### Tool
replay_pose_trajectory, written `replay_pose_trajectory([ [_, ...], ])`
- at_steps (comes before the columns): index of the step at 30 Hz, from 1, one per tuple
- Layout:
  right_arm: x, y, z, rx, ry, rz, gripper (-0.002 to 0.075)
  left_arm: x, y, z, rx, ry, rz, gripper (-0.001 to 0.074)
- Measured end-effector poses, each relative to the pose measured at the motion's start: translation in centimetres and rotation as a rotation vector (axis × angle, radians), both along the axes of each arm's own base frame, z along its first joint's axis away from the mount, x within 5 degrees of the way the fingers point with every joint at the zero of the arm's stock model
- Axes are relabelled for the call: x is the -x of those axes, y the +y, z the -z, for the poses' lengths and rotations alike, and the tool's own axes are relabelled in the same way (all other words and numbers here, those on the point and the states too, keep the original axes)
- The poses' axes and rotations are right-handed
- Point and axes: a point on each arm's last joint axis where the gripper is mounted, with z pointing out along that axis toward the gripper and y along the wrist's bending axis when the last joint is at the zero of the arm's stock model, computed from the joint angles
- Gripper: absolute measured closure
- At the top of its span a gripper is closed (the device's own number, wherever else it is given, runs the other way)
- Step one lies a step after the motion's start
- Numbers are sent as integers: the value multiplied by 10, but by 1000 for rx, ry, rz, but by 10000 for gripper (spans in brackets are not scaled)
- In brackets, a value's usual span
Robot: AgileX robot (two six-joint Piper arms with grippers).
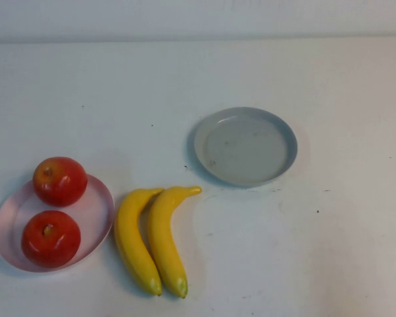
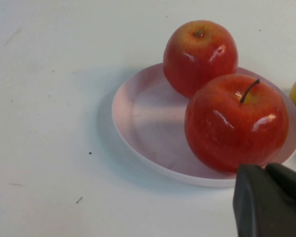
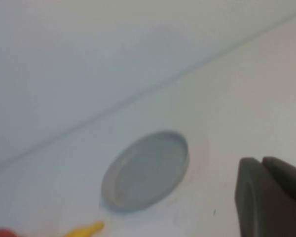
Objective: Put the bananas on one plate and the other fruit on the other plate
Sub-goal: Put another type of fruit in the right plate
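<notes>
So the apple half looks sorted from where I'm sitting: both apples point(image 1: 59, 180) point(image 1: 51, 238) are on the pink plate point(image 1: 98, 214) at the table's left, the farther one perched up at the rim, the nearer one sitting fully in the dish. What's left is the bananas point(image 1: 135, 240) point(image 1: 166, 239), lying side by side and touching on the bare table just to the right of the pink plate, stem ends pointing toward the grey plate point(image 1: 245, 146), which sits empty, farther back and to the right. I'd call it the start of the banana step, nothing picked up yet. Neither arm shows in the high view. The left gripper point(image 2: 272, 200) is closed with nothing in it, hanging low just beside the pink plate near the closer apple; the right gripper point(image 3: 271, 197) is also closed and empty, held up off the table looking across at the grey plate with a banana tip point(image 3: 84, 229) poking into view. My guess for the next move: open one gripper, come down across the middle of the outer banana so the fingers straddle its width, lift, and carry it over to the grey plate. They're touching, so the fingers may nudge the other one. No brands, labels or writing anywhere that I can read.
</notes>
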Motion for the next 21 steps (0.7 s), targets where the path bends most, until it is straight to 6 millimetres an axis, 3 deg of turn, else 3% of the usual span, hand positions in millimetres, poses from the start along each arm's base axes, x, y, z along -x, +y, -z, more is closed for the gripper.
replay_pose_trajectory([
  [7, -11, 14, -45, 143, 492, -203, 743, 0, 0, 0, 0, 0, 0, 736],
  [12, -33, 15, -55, 288, 784, -297, 743, 0, 0, 0, 0, 0, 0, 737],
  [21, -97, 27, -60, 384, 959, -426, 743, 0, 0, 0, 0, 0, 0, 737],
])
